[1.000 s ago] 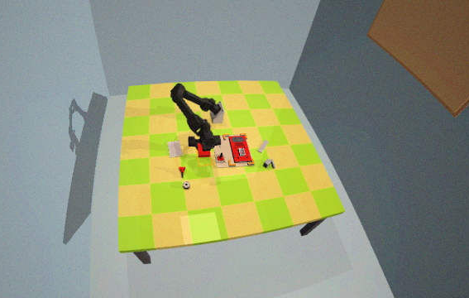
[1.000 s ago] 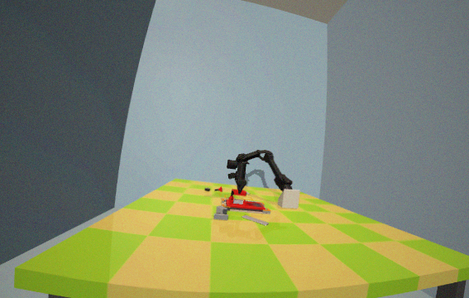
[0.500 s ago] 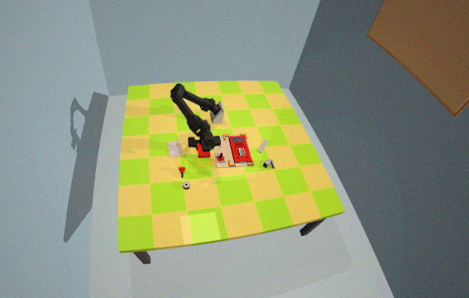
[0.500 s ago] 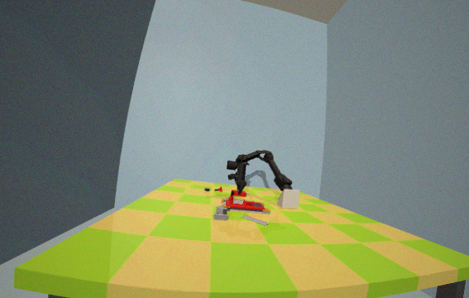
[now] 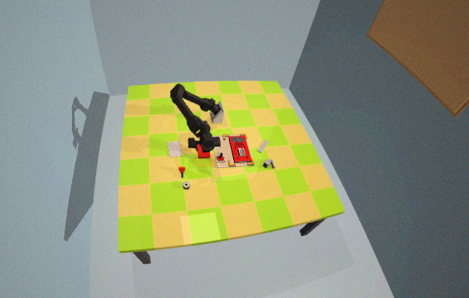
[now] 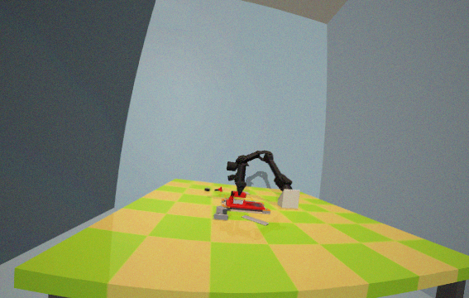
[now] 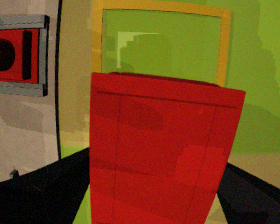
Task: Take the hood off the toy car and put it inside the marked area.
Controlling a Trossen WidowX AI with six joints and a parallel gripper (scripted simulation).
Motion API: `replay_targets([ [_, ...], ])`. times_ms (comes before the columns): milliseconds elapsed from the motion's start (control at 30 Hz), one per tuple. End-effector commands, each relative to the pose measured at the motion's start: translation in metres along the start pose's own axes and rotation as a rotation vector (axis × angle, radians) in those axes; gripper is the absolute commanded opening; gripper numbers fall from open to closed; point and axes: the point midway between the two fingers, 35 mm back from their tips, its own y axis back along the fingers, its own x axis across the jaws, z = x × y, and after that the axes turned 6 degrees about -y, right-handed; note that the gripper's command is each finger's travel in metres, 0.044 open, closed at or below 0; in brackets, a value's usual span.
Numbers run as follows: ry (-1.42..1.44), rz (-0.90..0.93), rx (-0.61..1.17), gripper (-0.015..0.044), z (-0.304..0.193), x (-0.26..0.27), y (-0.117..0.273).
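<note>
The hood is a red, flat-topped block (image 5: 203,153) (image 7: 161,135). My gripper (image 6: 240,192) (image 7: 156,161) is shut on it, a black finger at each side in the wrist view. The marked area is an orange rectangular outline (image 5: 205,165) (image 7: 225,45). The held hood covers the near part of the outline in the wrist view, and its far part shows beyond the hood. The hood's height above the table is hard to tell. The red toy car body (image 5: 236,156) (image 6: 255,207) lies right of the hood in the top view, with no hood held to it by me.
A pale board (image 5: 224,145) (image 7: 21,130) lies close beside the outline, with a small red part in a grey holder (image 7: 42,85) on it. A white plate (image 5: 174,149), red-and-black tool (image 5: 182,170), wheel (image 5: 186,185), grey strip (image 5: 263,146) and grey bracket (image 5: 267,164) lie around.
</note>
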Motion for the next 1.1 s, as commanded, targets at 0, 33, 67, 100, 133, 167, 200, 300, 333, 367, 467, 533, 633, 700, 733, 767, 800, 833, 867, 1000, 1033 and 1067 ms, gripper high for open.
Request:
replay_targets([
  [0, 0.009, -0.006, 0.003, 0.0, -0.0017, 0.0, -0.0036],
  [33, 0.009, -0.006, 0.003, 0.0, -0.0017, -0.0001, -0.0041],
  [67, 0.009, -0.007, 0.003, 0.0, -0.0017, -0.0001, -0.0046],
  [100, 0.009, -0.007, 0.003, 0.0, -0.0017, -0.0001, -0.005],
  [133, 0.009, -0.007, 0.003, 0.0, -0.0017, -0.0001, -0.0055],
  [167, 0.009, -0.007, 0.003, 0.0, -0.0017, -0.0001, -0.006],
  [200, 0.009, -0.007, 0.003, 0.0, -0.0017, -0.0001, -0.0065],
  [300, 0.009, -0.007, 0.003, 0.0, -0.0018, -0.0002, -0.008],
  [333, 0.009, -0.007, 0.003, 0.0, -0.0018, -0.0002, -0.0085],
  [367, 0.009, -0.007, 0.003, 0.0, -0.0018, -0.0002, -0.0089],
  [467, 0.009, -0.007, 0.003, 0.0, -0.0018, -0.0003, -0.0104],
  [533, 0.009, -0.007, 0.003, 0.0, -0.0019, -0.0003, -0.011],
  [633, 0.0, -0.001, 0.0, 0.0026, -0.0003, -0.0003, -0.009],
  [700, 0.0, -0.001, 0.0, 0.0079, -0.0003, -0.0003, -0.009],
  [733, 0.0, -0.001, 0.0, 0.0105, -0.0003, -0.0003, -0.009],
  [767, 0.0, -0.001, 0.0, 0.0131, -0.0003, -0.0003, -0.009],
  [800, 0.0, -0.001, 0.0, 0.0157, -0.0003, -0.0003, -0.009],
  [833, 0.0, -0.001, 0.0, 0.0184, -0.0003, -0.0003, -0.009],
  [867, 0.0, -0.001, 0.0, 0.021, -0.0003, -0.0003, -0.009],
  [1000, 0.0, -0.001, 0.0, 0.0315, -0.0003, -0.0003, -0.009],
  [1033, 0.0, -0.001, 0.0, 0.0341, -0.0003, -0.0003, -0.009],
  [1067, 0.0, -0.001, 0.0, 0.0368, -0.0003, -0.0003, -0.009],
])
